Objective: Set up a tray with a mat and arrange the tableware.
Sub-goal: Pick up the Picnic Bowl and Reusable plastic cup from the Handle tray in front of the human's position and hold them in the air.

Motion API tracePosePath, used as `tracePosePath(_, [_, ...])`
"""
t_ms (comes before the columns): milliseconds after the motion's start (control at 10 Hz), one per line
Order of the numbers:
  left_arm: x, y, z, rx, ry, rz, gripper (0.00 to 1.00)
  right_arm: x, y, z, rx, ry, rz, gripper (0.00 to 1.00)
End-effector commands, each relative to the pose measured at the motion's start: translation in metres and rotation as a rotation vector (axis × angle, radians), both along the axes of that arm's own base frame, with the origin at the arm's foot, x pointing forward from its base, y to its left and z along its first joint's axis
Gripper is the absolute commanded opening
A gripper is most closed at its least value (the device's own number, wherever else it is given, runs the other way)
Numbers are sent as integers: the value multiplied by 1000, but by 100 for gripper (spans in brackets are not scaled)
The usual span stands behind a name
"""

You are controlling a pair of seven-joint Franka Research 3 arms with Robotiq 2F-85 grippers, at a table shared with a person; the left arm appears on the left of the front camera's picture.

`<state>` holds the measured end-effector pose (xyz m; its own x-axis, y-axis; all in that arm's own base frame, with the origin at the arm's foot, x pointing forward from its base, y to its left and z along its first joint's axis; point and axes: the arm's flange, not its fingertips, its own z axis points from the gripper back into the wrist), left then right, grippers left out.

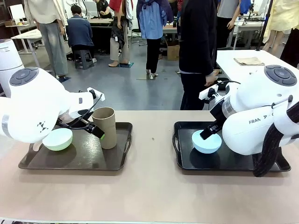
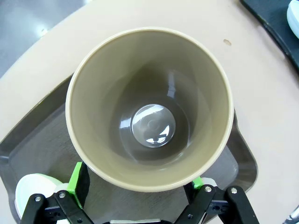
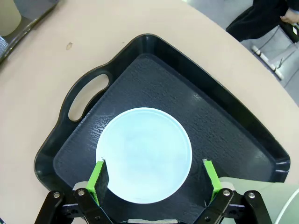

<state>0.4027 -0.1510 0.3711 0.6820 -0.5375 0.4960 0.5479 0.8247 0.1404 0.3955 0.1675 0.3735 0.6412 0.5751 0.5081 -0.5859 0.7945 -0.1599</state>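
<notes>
Two trays on a tabletop point(image 1: 154, 196), seen from the front and from both wrists.

**Hidden or cut off.** The left arm's white casing covers the far left corner of the left tray point(image 1: 74, 161). The right arm covers the right half of the right tray point(image 1: 176, 140). A person point(image 1: 196, 46) in dark clothes stands at the far edge, cut off by the top of the front view. In the left wrist view the cup's point(image 1: 105, 126) flared rim overhangs the right green pad, so contact between that pad and the wall cannot be made out. A pale rim at the lower left of that view is partly hidden by one finger.

**Left tray.** The tan-brown cup stands upright near the tray's right side. It is tall, handleless and matte, with a glossy spot on its inner base. The left end effector point(image 1: 96, 132) straddles its lower wall, and whether it clamps the cup cannot be told. A mint bowl point(image 1: 58, 139) sits just to the cup's left, apart from it.

**Right tray.** A pebbled dark mat point(image 3: 196, 116) lines the floor. The blue bowl point(image 1: 206, 142), round, shallow and matte, sits near the handle end. The right end effector point(image 1: 210, 131) brackets it with its fingers spread. In the right wrist view a dark gap separates one pad from the rim, and the other pad lies at the rim's edge.
</notes>
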Motion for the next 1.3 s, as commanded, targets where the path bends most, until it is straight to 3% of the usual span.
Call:
tracePosePath(0, [0, 1, 0, -1, 0, 1, 100, 0, 0, 0, 0, 0, 0, 100])
tracePosePath(300, [0, 0, 0, 0, 0, 0, 100, 0, 0, 0, 0, 0, 0, 100])
tracePosePath(400, [-28, 8, 19, -14, 83, -91, 100, 0, 0, 0, 0, 0, 0, 100])
tracePosePath(500, [-69, 24, 43, -1, 153, -128, 100, -49, -5, 13, -34, 92, -18, 100])
tracePosePath(700, [-133, 75, 70, -62, 308, -89, 100, -136, -53, 15, -62, 235, -79, 100])
tracePosePath(800, [-148, 98, 72, -89, 369, -33, 100, -164, -79, 6, -42, 301, -140, 100])
tracePosePath(900, [-159, 121, 58, -93, 457, 70, 100, -200, -118, -26, -24, 454, -249, 100])
tracePosePath(1000, [-168, 129, 36, -74, 542, 166, 100, -217, -141, -52, 0, 535, -343, 100])
tracePosePath(1100, [-92, 72, 105, -87, 384, -38, 100, -216, -143, -59, -41, 496, -364, 100])
tracePosePath(1200, [-92, 72, 105, -87, 384, -38, 100, -64, -55, 46, -74, 461, -236, 100])
